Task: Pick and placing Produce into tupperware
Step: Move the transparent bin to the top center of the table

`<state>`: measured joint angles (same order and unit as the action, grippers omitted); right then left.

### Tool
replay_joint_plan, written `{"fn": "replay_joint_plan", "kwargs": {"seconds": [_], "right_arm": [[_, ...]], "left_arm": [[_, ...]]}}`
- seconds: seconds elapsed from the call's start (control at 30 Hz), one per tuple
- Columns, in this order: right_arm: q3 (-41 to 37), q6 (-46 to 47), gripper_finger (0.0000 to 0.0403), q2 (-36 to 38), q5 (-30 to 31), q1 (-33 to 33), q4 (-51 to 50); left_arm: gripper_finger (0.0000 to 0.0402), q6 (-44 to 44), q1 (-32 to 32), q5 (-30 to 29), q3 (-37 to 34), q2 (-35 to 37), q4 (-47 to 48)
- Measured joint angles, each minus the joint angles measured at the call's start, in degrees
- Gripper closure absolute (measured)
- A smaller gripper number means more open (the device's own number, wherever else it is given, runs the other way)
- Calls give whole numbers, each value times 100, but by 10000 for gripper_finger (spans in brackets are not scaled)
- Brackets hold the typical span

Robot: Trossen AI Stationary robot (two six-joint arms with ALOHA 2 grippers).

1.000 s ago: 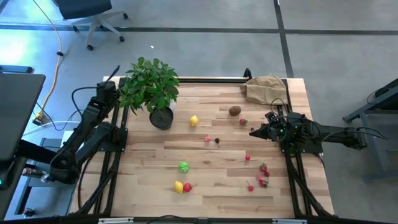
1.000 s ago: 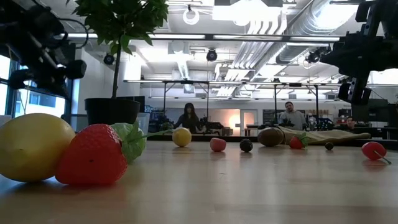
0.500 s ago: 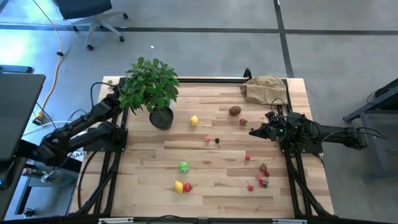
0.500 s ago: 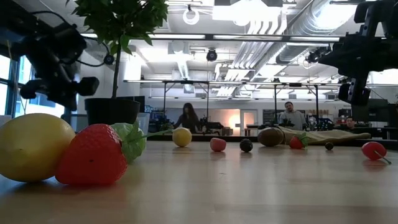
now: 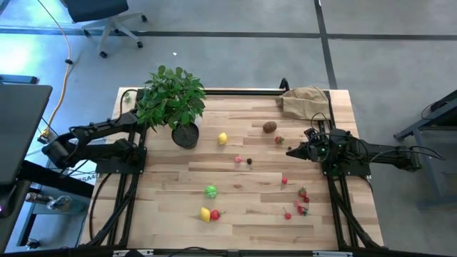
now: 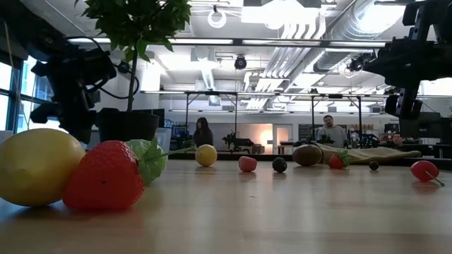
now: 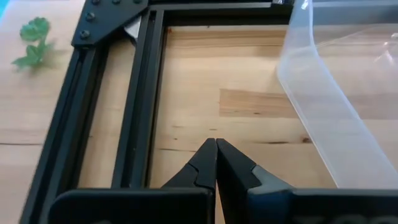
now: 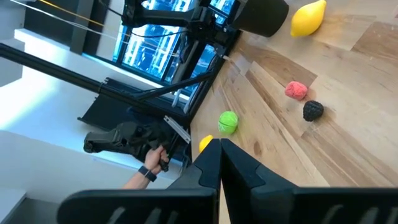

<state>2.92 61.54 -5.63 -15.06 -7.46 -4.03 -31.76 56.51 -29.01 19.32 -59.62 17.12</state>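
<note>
Legible text, labels, brands, numbers, signs: none in any view. The glowing blue windows (image 8: 155,46) beyond the table edge in the right wrist view show patterns too blurred to read.

Yellow lemon (image 5: 223,138), green ball (image 5: 211,190), red strawberry (image 6: 106,176), pale striped wooden table (image 5: 243,214).

The potted plant (image 5: 173,103) crowds the table's (image 5: 243,221) far left corner, its leaves overhanging the black frame rails (image 5: 132,178) on that side. A crumpled cloth bag (image 5: 305,102) fills the far right corner. Between them the middle of the wood is open, broken only by small scattered produce (image 5: 211,190). The near edge is bare. In the left wrist view, the clear tupperware (image 7: 336,93) stands beside the rails.
</note>
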Motion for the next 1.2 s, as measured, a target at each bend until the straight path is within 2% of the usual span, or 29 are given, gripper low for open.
{"fn": "replay_joint_plan", "kwargs": {"seconds": [0.27, 1.2], "right_arm": [[0, -100, 402, 0, 1, 0, 0], [0, -252, 402, 0, -7, -1, 0]], "left_arm": [[401, 415, -46, 65, 360, -488, 90], [401, 479, -1356, -131, 1928, -2643, -117]]}}
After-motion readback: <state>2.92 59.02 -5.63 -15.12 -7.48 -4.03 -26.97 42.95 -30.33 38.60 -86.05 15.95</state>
